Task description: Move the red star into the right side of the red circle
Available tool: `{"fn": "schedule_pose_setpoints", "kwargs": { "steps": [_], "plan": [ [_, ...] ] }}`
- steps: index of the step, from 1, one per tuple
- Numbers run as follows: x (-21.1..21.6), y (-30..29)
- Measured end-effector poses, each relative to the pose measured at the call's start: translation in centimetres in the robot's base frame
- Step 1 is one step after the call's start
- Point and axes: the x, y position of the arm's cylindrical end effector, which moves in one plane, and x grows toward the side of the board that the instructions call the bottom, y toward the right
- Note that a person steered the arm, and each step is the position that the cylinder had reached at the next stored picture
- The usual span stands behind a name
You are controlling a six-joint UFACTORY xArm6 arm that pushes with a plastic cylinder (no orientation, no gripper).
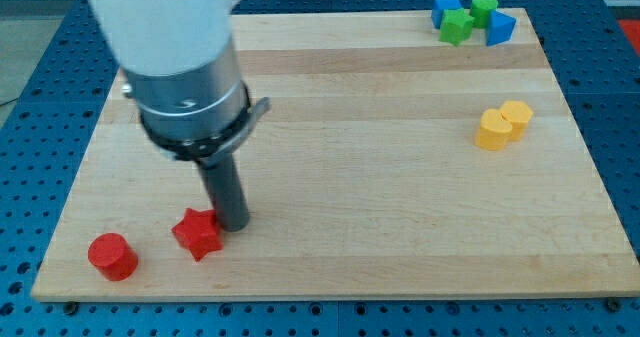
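Note:
The red star [197, 234] lies near the board's bottom left. The red circle [111, 256], a short red cylinder, stands to the star's left and a little lower, with a gap between them. My tip [234, 223] rests on the board right against the star's right side. The big grey and white arm body rises above it at the view's upper left.
Two yellow blocks [502, 124] sit together at the right. A cluster of blue and green blocks [472, 18] sits at the top right corner. The wooden board's bottom edge [320, 287] runs close below the red blocks.

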Motion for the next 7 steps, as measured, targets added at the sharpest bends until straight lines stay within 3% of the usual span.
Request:
{"fn": "schedule_pose_setpoints", "kwargs": {
  "steps": [5, 7],
  "plan": [
    [3.5, -2.0],
    [3.5, -5.9]
  ]
}}
